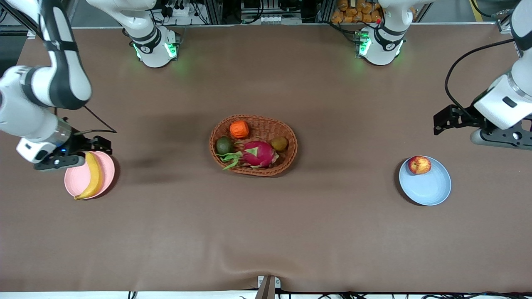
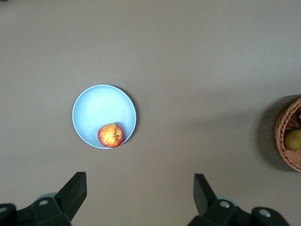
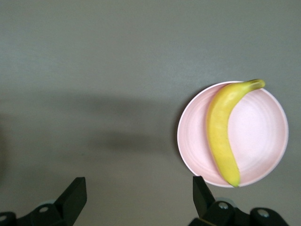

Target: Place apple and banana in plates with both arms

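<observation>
The banana [image 1: 93, 176] lies in the pale pink plate [image 1: 109, 170] toward the right arm's end of the table. It also shows in the right wrist view [image 3: 221, 136] on that plate [image 3: 258, 136]. The apple [image 1: 419, 165] sits at the rim of the light blue plate [image 1: 430, 189], and shows in the left wrist view [image 2: 111, 135] on the plate [image 2: 101, 108]. My right gripper [image 1: 102, 144] is open and empty, up over the table by the pink plate's rim [image 3: 139, 188]. My left gripper [image 1: 444, 119] is open and empty, over bare table beside the blue plate [image 2: 139, 188].
A woven wicker basket [image 1: 291, 139] stands at mid-table with an orange ribbed fruit [image 1: 239, 129], a magenta dragon fruit [image 1: 257, 153] and small green fruits. Its edge shows in the left wrist view [image 2: 282, 141]. Brown cloth covers the table between basket and plates.
</observation>
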Robot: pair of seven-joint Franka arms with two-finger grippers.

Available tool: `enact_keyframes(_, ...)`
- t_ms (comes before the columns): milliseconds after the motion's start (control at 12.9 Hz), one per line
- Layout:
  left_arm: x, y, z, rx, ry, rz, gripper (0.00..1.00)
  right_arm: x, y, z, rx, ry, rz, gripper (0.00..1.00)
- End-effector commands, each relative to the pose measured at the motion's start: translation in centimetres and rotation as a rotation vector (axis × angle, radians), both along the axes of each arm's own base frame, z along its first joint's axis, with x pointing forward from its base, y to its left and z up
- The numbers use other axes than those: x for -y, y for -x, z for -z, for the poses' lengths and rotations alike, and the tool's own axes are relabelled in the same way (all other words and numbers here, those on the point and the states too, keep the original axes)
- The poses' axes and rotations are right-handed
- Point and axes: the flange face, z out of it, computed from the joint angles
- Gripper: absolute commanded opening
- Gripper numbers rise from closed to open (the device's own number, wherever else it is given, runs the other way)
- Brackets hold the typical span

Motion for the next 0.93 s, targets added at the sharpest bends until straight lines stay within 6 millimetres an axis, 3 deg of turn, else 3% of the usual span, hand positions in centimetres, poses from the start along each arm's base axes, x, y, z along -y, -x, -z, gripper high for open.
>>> enact_keyframes(0, 0.4, 2.0, -1.7, -0.025, -0.041, -0.017, 1.0, -0.5, -2.9, -7.4, -0.044, 0.009, 0.006, 1.0)
enact_keyframes(77, -0.1, 2.3, -2.1, -0.024, -0.043, -0.029, 1.0, -0.6, -2.8, -10.0, -0.046, 0.009, 0.02, 1.0)
enact_keyframes(232, -0.6, 3.3, -2.3, -0.032, -0.044, -0.038, 1.0, -0.3, -2.3, -14.2, -0.051, 0.023, 0.216, 1.0)
enact_keyframes(465, -1.0, 6.3, -1.7, -0.056, -0.021, -0.041, 1.0, -2.6, -0.6, -19.3, 0.005, 0.048, 0.201, 1.0)
enact_keyframes(697, -1.6, 8.8, -2.5, -0.051, -0.016, -0.048, 1.0, -2.9, 1.1, -20.1, 0.019, 0.034, 0.195, 1.0)
enact_keyframes(852, -1.7, 8.2, -3.5, -0.028, -0.014, -0.05, 1.0, -3.0, 1.8, -19.9, 0.029, 0.033, 0.194, 1.0)
